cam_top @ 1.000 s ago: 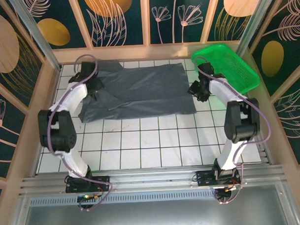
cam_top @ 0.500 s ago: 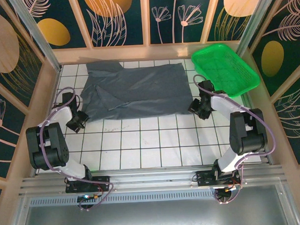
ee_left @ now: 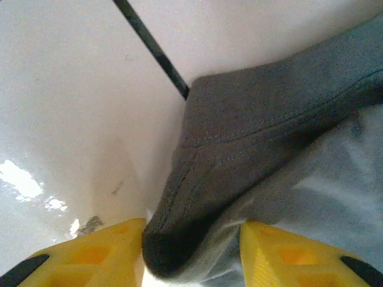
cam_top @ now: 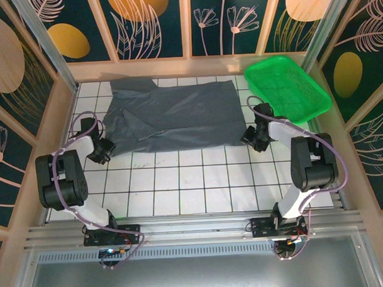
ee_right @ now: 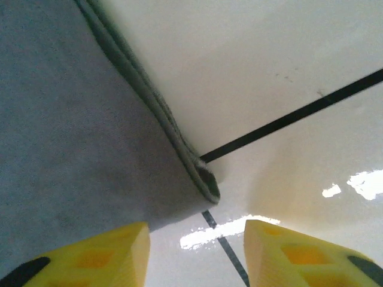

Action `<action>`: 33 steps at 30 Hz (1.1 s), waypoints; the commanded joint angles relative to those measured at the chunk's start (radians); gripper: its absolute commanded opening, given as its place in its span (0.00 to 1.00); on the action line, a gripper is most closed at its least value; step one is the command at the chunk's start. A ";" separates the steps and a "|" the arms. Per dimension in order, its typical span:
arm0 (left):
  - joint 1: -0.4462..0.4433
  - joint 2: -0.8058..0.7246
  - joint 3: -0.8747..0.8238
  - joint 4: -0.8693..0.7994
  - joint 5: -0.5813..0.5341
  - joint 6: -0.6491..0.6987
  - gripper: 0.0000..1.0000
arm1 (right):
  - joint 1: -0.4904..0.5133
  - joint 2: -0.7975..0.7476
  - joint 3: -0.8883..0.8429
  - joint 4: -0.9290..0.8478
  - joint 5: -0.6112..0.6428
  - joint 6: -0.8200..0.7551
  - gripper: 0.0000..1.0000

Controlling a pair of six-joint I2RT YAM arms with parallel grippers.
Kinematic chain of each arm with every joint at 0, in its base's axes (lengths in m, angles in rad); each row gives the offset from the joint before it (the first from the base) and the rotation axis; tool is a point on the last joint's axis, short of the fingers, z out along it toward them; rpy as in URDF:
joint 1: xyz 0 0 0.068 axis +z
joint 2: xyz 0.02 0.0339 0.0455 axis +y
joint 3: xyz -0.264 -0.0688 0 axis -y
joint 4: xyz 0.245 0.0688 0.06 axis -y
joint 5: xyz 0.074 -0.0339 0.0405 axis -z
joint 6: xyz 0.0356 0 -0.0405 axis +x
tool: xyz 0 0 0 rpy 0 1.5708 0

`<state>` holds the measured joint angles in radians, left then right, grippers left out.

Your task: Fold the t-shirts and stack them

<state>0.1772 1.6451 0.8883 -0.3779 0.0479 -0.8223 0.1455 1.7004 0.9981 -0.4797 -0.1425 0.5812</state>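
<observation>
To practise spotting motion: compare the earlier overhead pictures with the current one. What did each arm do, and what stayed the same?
The left tool drew back from over the far-left part of the t-shirt to its near-left corner, which lies between the open fingers. The right tool slid nearer along the right edge to the near-right corner, open too. Nothing was gripped. The t-shirt and green basket stayed put.

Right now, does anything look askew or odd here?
The t-shirt is not flat: its left side is rumpled, with diagonal folds, while its right side lies smooth. The green basket sits askew at the far right corner, partly off the tiled table.
</observation>
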 commanded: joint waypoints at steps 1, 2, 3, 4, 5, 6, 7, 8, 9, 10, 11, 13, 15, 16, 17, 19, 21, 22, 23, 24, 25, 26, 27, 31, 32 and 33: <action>0.007 0.022 0.007 0.066 0.017 -0.026 0.41 | -0.005 0.050 0.044 0.012 -0.022 -0.007 0.43; 0.007 0.027 0.013 0.070 0.014 -0.026 0.39 | -0.004 0.065 0.053 0.015 -0.020 -0.005 0.42; 0.007 0.031 0.021 0.075 0.008 -0.027 0.37 | -0.003 0.076 0.059 0.021 -0.019 -0.004 0.40; 0.007 0.033 0.025 0.081 0.002 -0.027 0.34 | -0.001 0.085 0.065 0.023 -0.017 -0.004 0.38; 0.007 0.036 0.034 0.082 -0.005 -0.025 0.28 | 0.000 0.098 0.076 0.023 -0.012 -0.005 0.35; 0.007 0.041 0.043 0.081 -0.013 -0.023 0.24 | 0.002 0.110 0.089 0.019 -0.004 -0.006 0.31; 0.007 0.044 0.050 0.075 -0.022 -0.020 0.19 | 0.003 0.120 0.100 0.014 0.004 -0.006 0.27; 0.007 0.047 0.060 0.066 -0.034 -0.016 0.14 | 0.007 0.128 0.112 0.009 0.015 -0.006 0.21; 0.007 0.048 0.066 0.056 -0.047 -0.013 0.09 | 0.009 0.136 0.123 0.002 0.030 -0.007 0.14; 0.007 0.045 0.073 0.041 -0.065 -0.009 0.03 | 0.011 0.142 0.131 -0.005 0.044 -0.006 0.08; 0.007 0.039 0.078 0.021 -0.083 -0.005 0.00 | 0.014 0.145 0.142 -0.019 0.069 -0.004 0.00; 0.007 0.026 0.078 -0.019 -0.122 0.000 0.00 | 0.018 0.145 0.149 -0.036 0.109 0.001 0.00; 0.007 0.010 0.078 -0.057 -0.148 0.001 0.00 | 0.017 0.129 0.141 -0.054 0.148 0.013 0.00; 0.007 0.001 0.078 -0.073 -0.158 0.001 0.00 | 0.018 0.118 0.136 -0.059 0.155 0.017 0.00; 0.007 -0.008 0.079 -0.093 -0.169 -0.003 0.00 | 0.019 0.101 0.125 -0.066 0.177 0.024 0.00; 0.007 -0.032 0.073 -0.123 -0.187 -0.011 0.00 | 0.018 0.067 0.105 -0.081 0.201 0.033 0.00; 0.007 -0.064 0.047 -0.143 -0.186 -0.032 0.00 | 0.018 0.038 0.085 -0.096 0.212 0.037 0.00; 0.007 -0.084 0.023 -0.150 -0.174 -0.051 0.00 | 0.018 0.020 0.074 -0.106 0.214 0.037 0.00; 0.007 -0.103 -0.004 -0.152 -0.158 -0.071 0.00 | 0.018 0.010 0.066 -0.115 0.215 0.036 0.00; 0.007 -0.122 -0.031 -0.159 -0.150 -0.089 0.01 | 0.019 -0.001 0.056 -0.126 0.215 0.037 0.00; 0.007 -0.138 -0.053 -0.168 -0.150 -0.106 0.02 | 0.018 -0.012 0.042 -0.135 0.216 0.038 0.00; 0.007 -0.159 -0.083 -0.170 -0.147 -0.125 0.02 | 0.018 -0.025 0.029 -0.145 0.219 0.040 0.00; 0.007 -0.179 -0.115 -0.163 -0.140 -0.141 0.03 | 0.019 -0.037 0.011 -0.153 0.221 0.042 0.00; 0.007 -0.230 -0.206 -0.161 -0.148 -0.187 0.04 | 0.018 -0.093 -0.064 -0.172 0.218 0.057 0.00; 0.007 -0.239 -0.223 -0.163 -0.155 -0.198 0.04 | 0.017 -0.105 -0.085 -0.175 0.220 0.064 0.00; 0.007 -0.245 -0.240 -0.160 -0.160 -0.204 0.04 | 0.018 -0.117 -0.104 -0.177 0.224 0.069 0.00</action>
<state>0.1776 1.4303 0.6888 -0.5045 -0.0616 -0.9646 0.1665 1.6310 0.9436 -0.5880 0.0128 0.6193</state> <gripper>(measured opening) 0.060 0.050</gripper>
